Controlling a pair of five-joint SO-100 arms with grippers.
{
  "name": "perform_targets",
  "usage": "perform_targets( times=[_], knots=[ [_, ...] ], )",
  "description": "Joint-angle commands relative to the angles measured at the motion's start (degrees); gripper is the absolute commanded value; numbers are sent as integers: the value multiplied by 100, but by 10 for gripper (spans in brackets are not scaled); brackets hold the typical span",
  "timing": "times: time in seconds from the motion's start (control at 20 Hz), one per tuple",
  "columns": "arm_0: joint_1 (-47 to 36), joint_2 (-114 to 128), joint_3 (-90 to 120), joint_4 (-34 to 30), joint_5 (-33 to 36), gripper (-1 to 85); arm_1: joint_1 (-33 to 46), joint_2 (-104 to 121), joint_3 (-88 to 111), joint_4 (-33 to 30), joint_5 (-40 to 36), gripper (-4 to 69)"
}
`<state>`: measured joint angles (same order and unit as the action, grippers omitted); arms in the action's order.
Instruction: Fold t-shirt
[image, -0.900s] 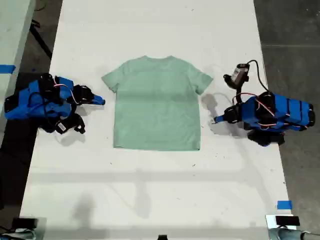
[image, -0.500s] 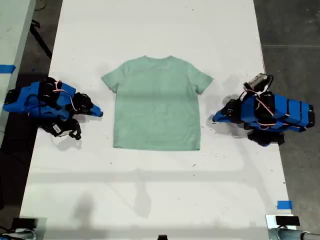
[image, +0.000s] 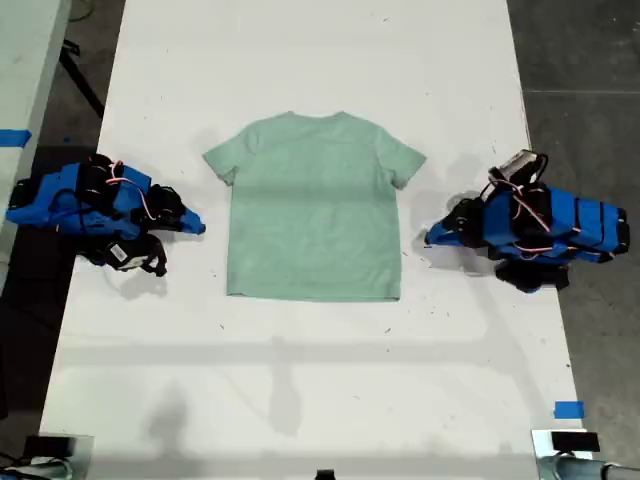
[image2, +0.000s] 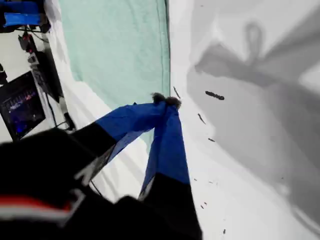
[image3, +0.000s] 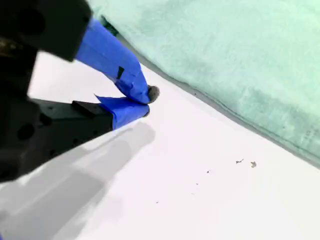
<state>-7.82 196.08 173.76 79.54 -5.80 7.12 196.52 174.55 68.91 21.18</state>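
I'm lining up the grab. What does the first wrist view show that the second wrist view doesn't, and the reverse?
Only the first wrist view: my first claw, tips together right at the t-shirt edge, though contact is unclear. It also shows a dark screen off the table and a bit of the other blue arm beyond the shirt.

Only the second wrist view: my second claw, tips meeting, with a strip of bare table between it and the shirt.

Both: the mint shirt lying flat and the white table with dark specks.
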Motion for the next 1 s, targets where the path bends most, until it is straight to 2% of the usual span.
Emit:
perform_targets(
  times=[0.0,0.1,0.5,0.7,0.95],
  knots=[
    [-193,-79,-536,79,-70,0,158,-114,-747,272,-352,-2],
    [-545,-290,-1037,220,88,0,527,-413,-1283,448,-826,-2],
    [-1749,-3041,-3243,-62,1072,0,2206,-3322,-3823,237,-3103,-1],
    [-2338,-4140,-4228,114,1635,0,2971,-5282,-5634,457,-4087,-1],
    [-3050,-5810,-5616,325,2443,0,3700,-7655,-7857,1125,-5344,-1]
  ],
)
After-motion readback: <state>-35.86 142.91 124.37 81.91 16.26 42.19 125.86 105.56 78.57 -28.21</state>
